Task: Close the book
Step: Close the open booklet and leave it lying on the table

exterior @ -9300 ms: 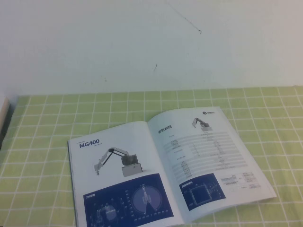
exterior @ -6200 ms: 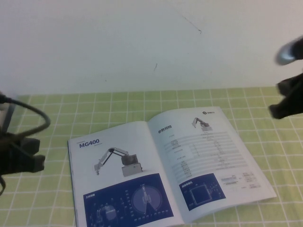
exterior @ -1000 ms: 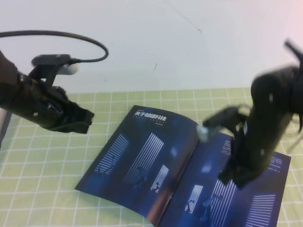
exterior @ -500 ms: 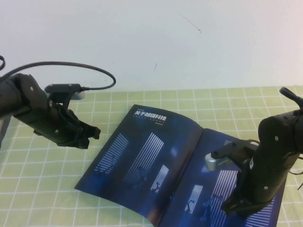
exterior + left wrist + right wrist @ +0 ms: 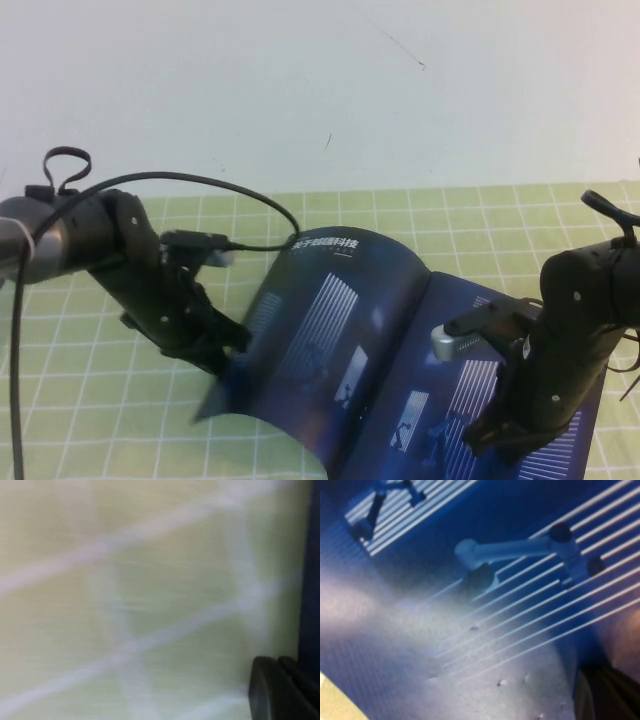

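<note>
Since half a second ago, the left gripper [image 5: 222, 349] has dropped to the booklet's [image 5: 345, 330] left edge, which now curls up off the green checked tablecloth [image 5: 90, 410]. At near right, the right gripper [image 5: 495, 437] rests on the flat right cover. Whether either gripper is open or closed cannot be told. Bare cloth lies left and far.

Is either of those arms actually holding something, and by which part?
It cannot be told. The left end effector meets the book's raised left edge; the right end effector rests on its right half.
</note>
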Motion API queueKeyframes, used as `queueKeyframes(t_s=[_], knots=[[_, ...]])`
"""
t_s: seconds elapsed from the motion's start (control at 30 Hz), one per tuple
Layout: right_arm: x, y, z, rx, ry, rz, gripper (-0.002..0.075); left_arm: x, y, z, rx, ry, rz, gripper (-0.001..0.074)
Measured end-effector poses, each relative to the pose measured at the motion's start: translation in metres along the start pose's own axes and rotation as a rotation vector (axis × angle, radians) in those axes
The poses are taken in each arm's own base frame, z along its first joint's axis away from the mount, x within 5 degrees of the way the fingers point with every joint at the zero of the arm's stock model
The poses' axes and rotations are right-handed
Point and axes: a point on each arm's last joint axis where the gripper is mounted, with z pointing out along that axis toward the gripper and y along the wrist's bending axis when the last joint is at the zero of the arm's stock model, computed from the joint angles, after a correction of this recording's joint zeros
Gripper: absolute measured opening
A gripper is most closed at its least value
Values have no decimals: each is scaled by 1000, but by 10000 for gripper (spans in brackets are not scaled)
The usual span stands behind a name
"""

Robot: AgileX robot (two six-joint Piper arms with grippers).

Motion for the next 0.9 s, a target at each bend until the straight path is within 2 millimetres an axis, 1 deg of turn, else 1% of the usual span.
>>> queueKeyframes(t_s=[0.07,0.13,0.27,0.37,0.43,0.47,0.5,0.57,0.63,0.7,0.77,0.8,0.9], knots=[[0,0,2,-2,4,2,-3,3,-16,0,78,35,42,-3],[0,0,1,-1,2,2,-3,4,-32,-6,182,36,74,-4],[-3,-1,0,6,-23,-4,-3,2,-61,-30,413,-32,122,-4],[-4,-3,-7,54,-61,-45,-3,0,-78,-51,582,-108,140,-4],[0,-6,-26,116,-97,-56,-3,-1,-87,-61,668,-145,159,-4],[2,-7,-33,143,-110,-41,-3,-1,-90,-64,697,-150,168,-4],[6,-8,-51,185,-145,-33,-3,0,-94,-66,720,-158,179,-4],[17,-9,-82,241,-210,7,-3,1,-102,-66,739,-157,201,-4],[30,-10,-108,284,-263,51,-3,3,-111,-63,737,-144,232,-4],[40,-9,-122,304,-292,76,-3,6,-120,-59,713,-127,276,-4],[49,-9,-125,308,-294,93,-3,10,-131,-54,667,-107,321,-4],[53,-10,-120,307,-279,105,-3,11,-134,-52,643,-104,336,-4],[65,-12,-96,295,-229,126,-3,16,-145,-45,573,-79,378,-4]])
